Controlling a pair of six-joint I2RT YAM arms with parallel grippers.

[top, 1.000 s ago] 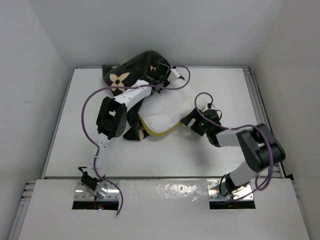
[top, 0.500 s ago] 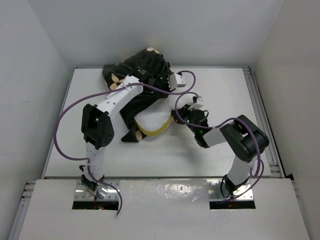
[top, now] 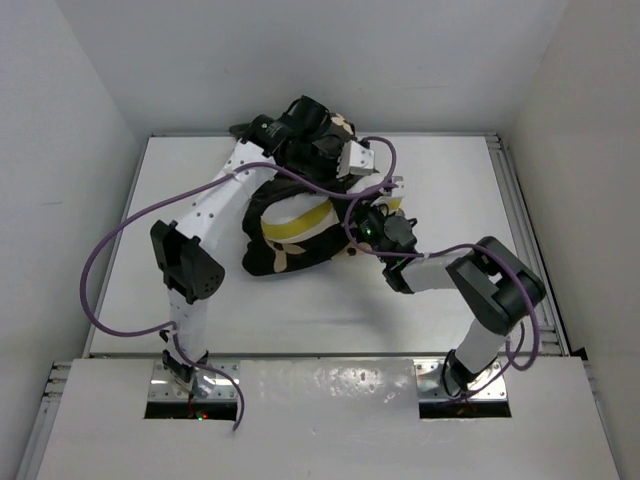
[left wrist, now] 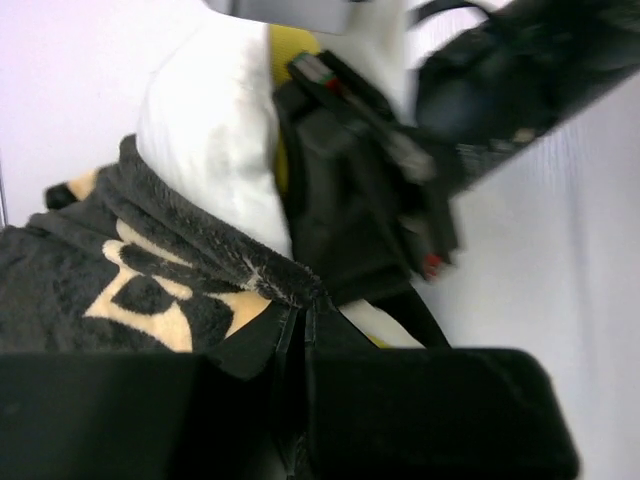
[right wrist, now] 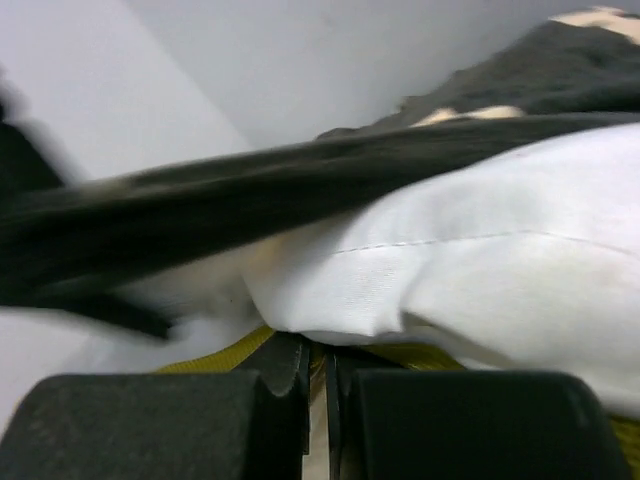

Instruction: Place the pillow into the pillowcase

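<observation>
The white pillow with its yellow band lies mid-table, mostly wrapped by the black, tan-flowered pillowcase. My left gripper is shut on the pillowcase's fuzzy black edge and holds it up over the pillow's white end; from above it sits at the case's far right side. My right gripper is shut on the pillow's yellow band, with white pillow cloth bulging just above it. In the top view the right gripper presses against the pillow's right end.
White walls close off the table's back and sides. Purple cables loop out from both arms. The right arm's black wrist sits very close in front of the left gripper. Bare tabletop lies in front of the bundle.
The right gripper has shut on the pillow's yellow edge and pushed it left and back. The left arm drew the pillowcase edge up and to the right, so less white pillow shows.
</observation>
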